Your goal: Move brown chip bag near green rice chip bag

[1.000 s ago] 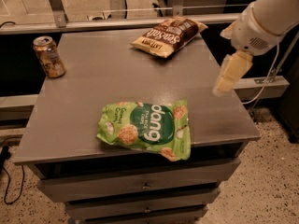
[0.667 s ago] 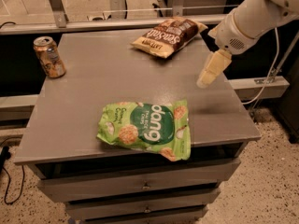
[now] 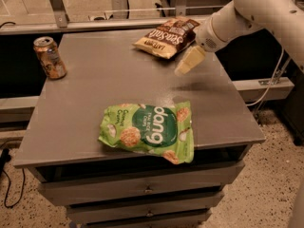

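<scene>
The brown chip bag [image 3: 166, 37] lies flat at the far edge of the grey table [image 3: 90, 94], dark brown at its right end and cream-yellow at its left, with white "Sea Salt" lettering. The green rice chip bag [image 3: 149, 131] lies flat near the table's front edge, with white "dang" lettering. My gripper [image 3: 187, 63] hangs over the table just right of and slightly nearer than the brown bag, a little above the surface. It holds nothing. The white arm [image 3: 251, 8] comes in from the upper right.
An orange-brown drink can [image 3: 50, 57] stands upright at the table's far left edge. The table has drawers [image 3: 142, 189] below its front. Metal frame legs [image 3: 59, 6] and a rail stand behind it. A cable [image 3: 268, 87] hangs at the right.
My gripper has moved left and farther in over the table, from beyond the right edge to just beside the brown chip bag. Both bags and the can have not moved.
</scene>
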Robot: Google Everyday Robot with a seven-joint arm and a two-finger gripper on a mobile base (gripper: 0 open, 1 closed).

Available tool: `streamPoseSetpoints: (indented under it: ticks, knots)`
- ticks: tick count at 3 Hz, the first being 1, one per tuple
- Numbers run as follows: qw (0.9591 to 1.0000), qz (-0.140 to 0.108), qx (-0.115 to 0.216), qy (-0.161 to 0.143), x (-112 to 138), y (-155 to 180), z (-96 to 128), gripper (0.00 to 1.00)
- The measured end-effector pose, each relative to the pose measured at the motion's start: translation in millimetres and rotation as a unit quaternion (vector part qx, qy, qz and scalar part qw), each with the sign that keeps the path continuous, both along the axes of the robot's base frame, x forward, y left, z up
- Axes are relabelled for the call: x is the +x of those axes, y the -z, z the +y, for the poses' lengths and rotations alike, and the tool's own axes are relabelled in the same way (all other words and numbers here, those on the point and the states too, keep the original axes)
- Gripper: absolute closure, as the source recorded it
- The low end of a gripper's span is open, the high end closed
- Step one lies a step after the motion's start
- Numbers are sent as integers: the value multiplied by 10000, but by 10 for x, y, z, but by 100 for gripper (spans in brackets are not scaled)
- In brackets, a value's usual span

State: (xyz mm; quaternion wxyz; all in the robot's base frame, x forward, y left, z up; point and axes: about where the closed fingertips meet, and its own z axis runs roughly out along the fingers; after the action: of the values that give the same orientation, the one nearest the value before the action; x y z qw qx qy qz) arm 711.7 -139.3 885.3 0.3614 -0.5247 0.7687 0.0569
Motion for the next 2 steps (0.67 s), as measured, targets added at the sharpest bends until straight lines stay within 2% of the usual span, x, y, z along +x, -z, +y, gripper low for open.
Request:
streamPoseSetpoints:
  ticks: [1, 2]
  knots:
    - [9977, -383, 498, 252, 523, -62, 167, 0]
    - [9977, -382, 498, 252, 523, -61, 168, 0]
